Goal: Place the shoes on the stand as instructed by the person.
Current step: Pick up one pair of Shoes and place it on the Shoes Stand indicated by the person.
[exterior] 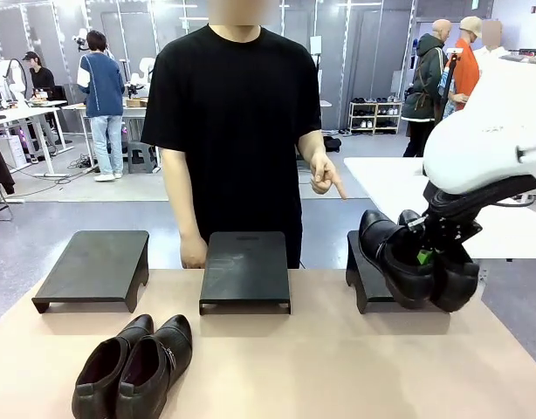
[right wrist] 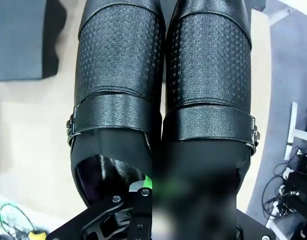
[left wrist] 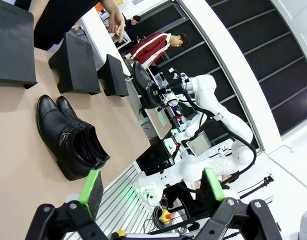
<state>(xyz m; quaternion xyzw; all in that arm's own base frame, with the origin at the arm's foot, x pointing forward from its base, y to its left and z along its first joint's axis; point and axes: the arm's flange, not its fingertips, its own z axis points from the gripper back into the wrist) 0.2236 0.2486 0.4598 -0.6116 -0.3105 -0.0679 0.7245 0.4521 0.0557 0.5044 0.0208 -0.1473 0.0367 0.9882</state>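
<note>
while tight on shoes (exterior: 392, 251), right tool (exterior: 422, 257)

Buckled black pair (exterior: 406, 262) held tilted at right stand (exterior: 362, 278), other pair (exterior: 133, 367) on table (exterior: 338, 367)

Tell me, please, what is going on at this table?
The right gripper has its jaws shut on one pair of black shoes, at the right stand. The person's hand points toward that stand. The other pair sits on the table, and the left gripper has open, empty jaws.
</note>
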